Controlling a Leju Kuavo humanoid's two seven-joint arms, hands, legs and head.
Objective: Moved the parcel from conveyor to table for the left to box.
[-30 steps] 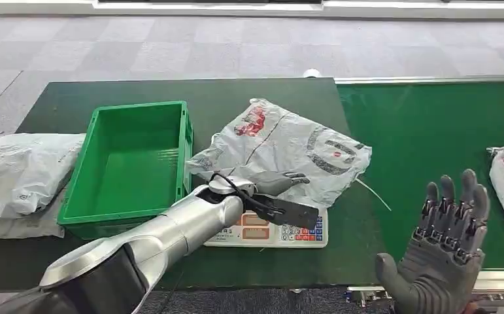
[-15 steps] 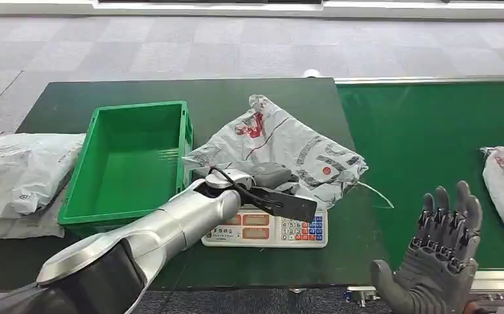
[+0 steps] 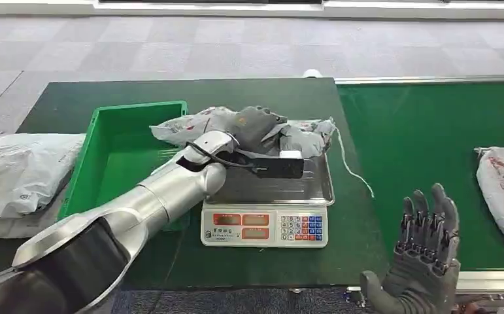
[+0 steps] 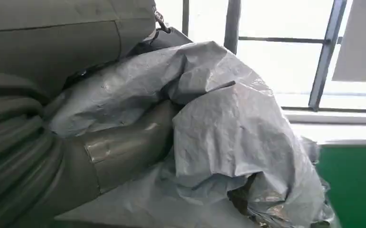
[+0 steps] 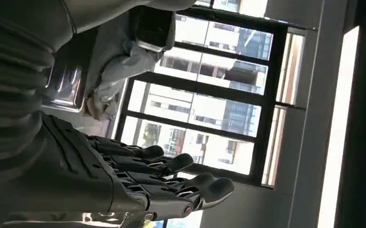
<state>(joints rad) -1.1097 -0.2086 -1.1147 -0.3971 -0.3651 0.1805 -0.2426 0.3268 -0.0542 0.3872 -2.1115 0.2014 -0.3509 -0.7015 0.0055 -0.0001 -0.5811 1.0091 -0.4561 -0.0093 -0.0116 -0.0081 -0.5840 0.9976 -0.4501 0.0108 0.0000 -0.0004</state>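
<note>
Left robot hand [image 3: 257, 124] grips a crumpled grey parcel [image 3: 301, 136], seemingly lifted above the scale [image 3: 266, 208] mid-tabletop; right robot hand [image 3: 425, 258] spread, empty.

Grey crinkled parcel [image 3: 236, 124] with red print, gripped by the grey left hand [image 3: 257, 125]. Bright green box [image 3: 121, 163] at centre left, dark green counter [image 3: 59, 98], vivid green conveyor [image 3: 425, 131] at right. White scale [image 3: 265, 229], red and blue keys. Dark grey right hand [image 3: 425, 261] at lower right.

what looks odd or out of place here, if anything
The grey parcel in the left hand is bunched up, hanging half over the green crate rim, half above the scale, with a loose white string trailing onto the table.
</note>
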